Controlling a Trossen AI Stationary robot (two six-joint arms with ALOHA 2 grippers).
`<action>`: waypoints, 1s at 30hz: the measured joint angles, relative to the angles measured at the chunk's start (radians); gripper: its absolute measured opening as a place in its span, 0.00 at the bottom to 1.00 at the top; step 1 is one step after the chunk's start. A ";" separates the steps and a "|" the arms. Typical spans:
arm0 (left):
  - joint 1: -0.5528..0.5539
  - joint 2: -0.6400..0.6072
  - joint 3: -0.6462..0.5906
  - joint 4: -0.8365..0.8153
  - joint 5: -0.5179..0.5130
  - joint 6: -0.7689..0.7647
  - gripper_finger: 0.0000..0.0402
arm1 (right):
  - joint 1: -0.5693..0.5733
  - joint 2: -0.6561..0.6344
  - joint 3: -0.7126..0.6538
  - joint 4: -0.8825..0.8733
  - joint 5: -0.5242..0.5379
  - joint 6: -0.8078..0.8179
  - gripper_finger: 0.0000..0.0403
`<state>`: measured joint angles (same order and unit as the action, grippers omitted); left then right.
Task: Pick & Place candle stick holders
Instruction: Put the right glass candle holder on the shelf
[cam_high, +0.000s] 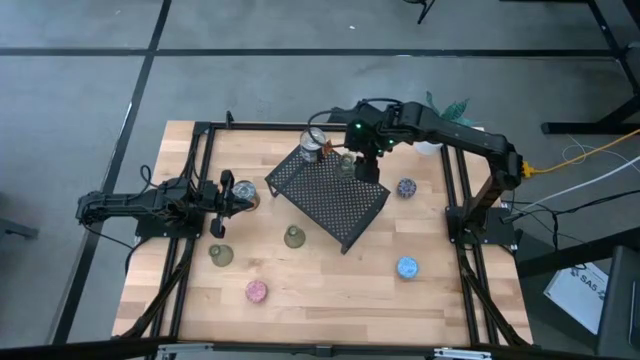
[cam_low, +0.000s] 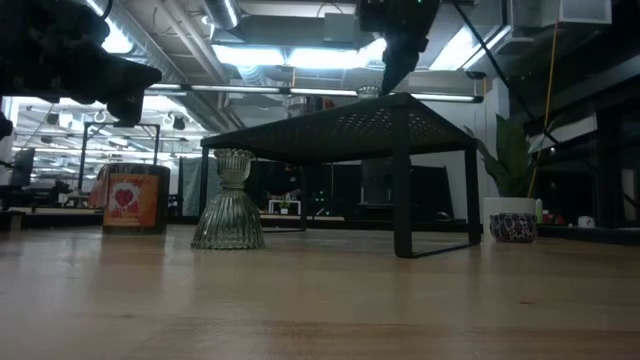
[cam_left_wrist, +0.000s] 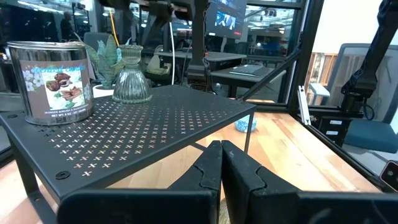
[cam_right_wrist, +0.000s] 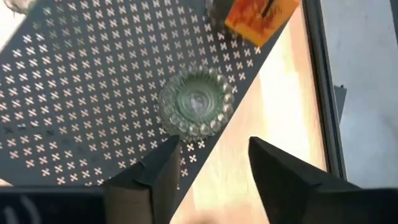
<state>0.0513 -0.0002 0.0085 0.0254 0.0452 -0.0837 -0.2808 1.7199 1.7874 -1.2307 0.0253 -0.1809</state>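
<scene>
A clear greenish glass candle stick holder (cam_right_wrist: 196, 102) stands upright on its base near one edge of the black perforated rack (cam_high: 330, 200). It also shows in the left wrist view (cam_left_wrist: 130, 76). My right gripper (cam_right_wrist: 211, 168) hovers just above it, open and pointing steeply down, touching nothing. On the table stand two olive-green holders (cam_high: 220, 255) (cam_high: 294, 237), a pink one (cam_high: 257, 290), a blue one (cam_high: 407, 267) and a purple one (cam_high: 405, 187). My left gripper (cam_left_wrist: 221, 168) waits shut at the table's left, pointing level at the rack.
A printed tin can (cam_left_wrist: 55, 81) stands on the rack beside the glass holder. An orange tin (cam_low: 133, 200) sits on the table by the rack's left side. A white pot with a green plant (cam_low: 510, 205) stands at the far right. Free table lies along the near edge.
</scene>
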 joint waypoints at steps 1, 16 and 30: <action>0.000 0.000 0.000 0.000 0.000 0.000 0.00 | -0.001 0.000 -0.008 0.001 0.000 0.000 0.44; 0.000 0.000 0.000 0.000 0.000 0.000 0.00 | -0.001 0.000 -0.123 0.103 0.001 -0.018 0.19; 0.000 0.000 0.000 0.000 0.000 0.000 0.00 | -0.001 0.000 -0.125 0.128 0.106 -0.019 0.13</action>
<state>0.0513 -0.0002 0.0083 0.0254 0.0451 -0.0837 -0.2821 1.7195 1.6623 -1.1030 0.1309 -0.1996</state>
